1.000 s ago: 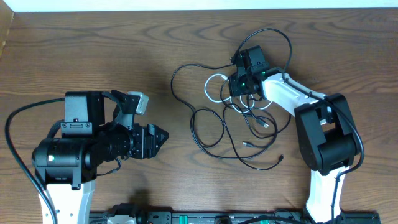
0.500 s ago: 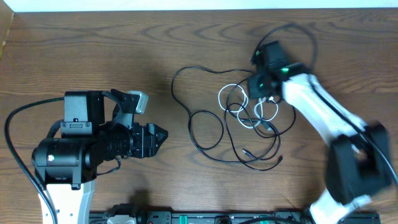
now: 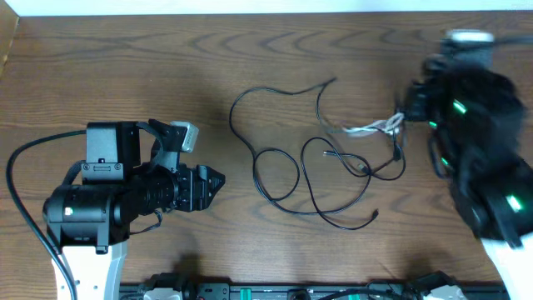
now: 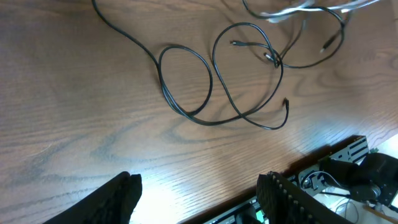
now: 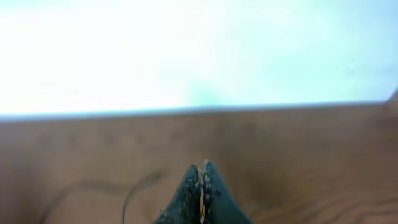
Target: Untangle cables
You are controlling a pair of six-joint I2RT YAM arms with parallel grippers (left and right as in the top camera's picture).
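The black cable (image 3: 256, 171) lies in loose loops mid-table; it also shows in the left wrist view (image 4: 161, 68). The white cable (image 3: 366, 128) is pulled out in a short line to the right, crossing the black one, and shows at the top of the left wrist view (image 4: 283, 14). My right gripper (image 3: 406, 117) is motion-blurred at the white cable's right end. In its wrist view the right gripper (image 5: 202, 180) is shut with a thin pale strand between the fingers. My left gripper (image 3: 212, 185) is open and empty, left of the loops, its fingers (image 4: 124, 196) wide apart.
A black plug end (image 3: 375, 214) lies toward the front. The table's front edge with a black rail and wiring (image 4: 336, 168) shows in the left wrist view. The right arm's body (image 3: 487, 167) covers the right side of the table.
My right arm has swung right, dragging the white cable out of the tangle from coils into a stretched line. The black loops shifted and spread. The left arm has not moved.
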